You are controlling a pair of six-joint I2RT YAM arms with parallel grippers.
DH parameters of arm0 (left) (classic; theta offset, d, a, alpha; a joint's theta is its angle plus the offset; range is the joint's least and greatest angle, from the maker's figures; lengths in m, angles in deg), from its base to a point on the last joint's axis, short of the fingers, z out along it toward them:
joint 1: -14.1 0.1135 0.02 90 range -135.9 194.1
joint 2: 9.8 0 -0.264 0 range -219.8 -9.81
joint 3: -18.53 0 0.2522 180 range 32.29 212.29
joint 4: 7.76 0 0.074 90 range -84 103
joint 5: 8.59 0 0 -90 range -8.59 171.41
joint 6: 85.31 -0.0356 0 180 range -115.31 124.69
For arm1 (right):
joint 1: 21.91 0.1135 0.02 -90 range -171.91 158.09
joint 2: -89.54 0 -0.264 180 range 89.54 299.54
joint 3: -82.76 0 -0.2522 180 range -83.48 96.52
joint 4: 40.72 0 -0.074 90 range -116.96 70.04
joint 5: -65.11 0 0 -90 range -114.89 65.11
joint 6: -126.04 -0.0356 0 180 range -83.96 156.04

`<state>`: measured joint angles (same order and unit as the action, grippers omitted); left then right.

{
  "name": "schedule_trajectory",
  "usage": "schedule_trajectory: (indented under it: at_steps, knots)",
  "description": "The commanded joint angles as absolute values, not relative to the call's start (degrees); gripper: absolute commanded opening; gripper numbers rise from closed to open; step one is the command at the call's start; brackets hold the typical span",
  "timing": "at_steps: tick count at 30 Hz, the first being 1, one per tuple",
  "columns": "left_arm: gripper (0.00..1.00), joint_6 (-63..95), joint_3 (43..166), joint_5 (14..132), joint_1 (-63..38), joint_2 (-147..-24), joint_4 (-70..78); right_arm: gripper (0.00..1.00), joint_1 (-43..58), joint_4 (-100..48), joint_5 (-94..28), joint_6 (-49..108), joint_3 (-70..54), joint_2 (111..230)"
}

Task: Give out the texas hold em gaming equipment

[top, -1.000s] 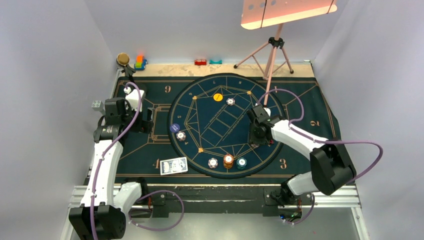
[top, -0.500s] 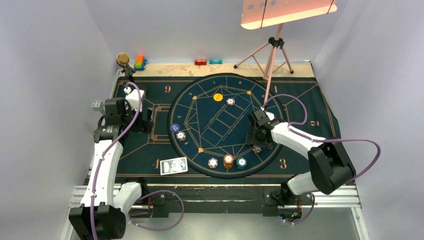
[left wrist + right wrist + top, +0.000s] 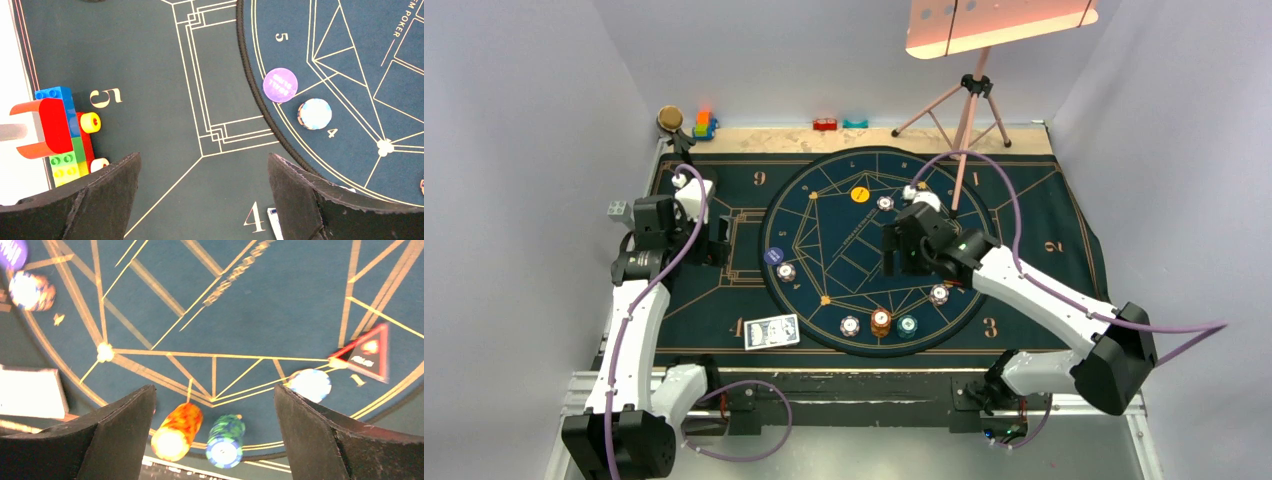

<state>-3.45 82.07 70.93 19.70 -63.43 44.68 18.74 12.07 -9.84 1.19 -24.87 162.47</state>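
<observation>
Chips lie on the round blue mat (image 3: 824,215): an orange disc (image 3: 860,194), white chips (image 3: 884,203) (image 3: 786,271) (image 3: 851,325) (image 3: 939,294), a purple chip (image 3: 772,255), an orange stack (image 3: 881,321) and a teal stack (image 3: 907,324). The card deck (image 3: 772,331) lies at the near left. My right gripper (image 3: 890,250) hangs open and empty over the mat's centre. In the right wrist view the gripper (image 3: 214,390) frames the orange stack (image 3: 177,432) and teal stack (image 3: 226,440), with a white chip (image 3: 310,385) and red triangular token (image 3: 367,352) to the right. My left gripper (image 3: 202,195) is open over the left mat.
Toy blocks (image 3: 60,132) stand by the mat's left edge, close to my left finger. More blocks (image 3: 703,124) and small items line the back edge. A tripod (image 3: 969,110) with a pink board stands at the back right.
My right gripper has opened, leaving a white chip on the mat's near right, and has swung left and away to the mat's centre. The left arm has not moved.
</observation>
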Motion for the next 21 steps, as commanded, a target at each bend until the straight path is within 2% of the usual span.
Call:
schedule_trajectory:
  at_steps: [1, 6, 16, 21]
  knots:
    - [1.0, -4.0, 82.0, 69.7, 20.1, -62.8, 43.9, 0.92, 27.3, 13.3, -10.2, 2.8, -24.0, 163.6]
    - [1.0, -4.0, 82.0, 69.7, 20.1, -62.9, 43.9, 0.94, 33.3, 12.7, -10.2, 2.2, -24.6, 166.7]
    - [1.0, -4.0, 82.0, 69.8, 20.1, -62.7, 43.9, 0.97, 35.0, 8.0, -16.3, 6.3, -27.5, 170.2]
    - [1.0, -4.0, 81.9, 69.9, 20.2, -62.9, 43.9, 0.88, 36.2, 6.9, -17.9, 7.2, -28.8, 172.1]
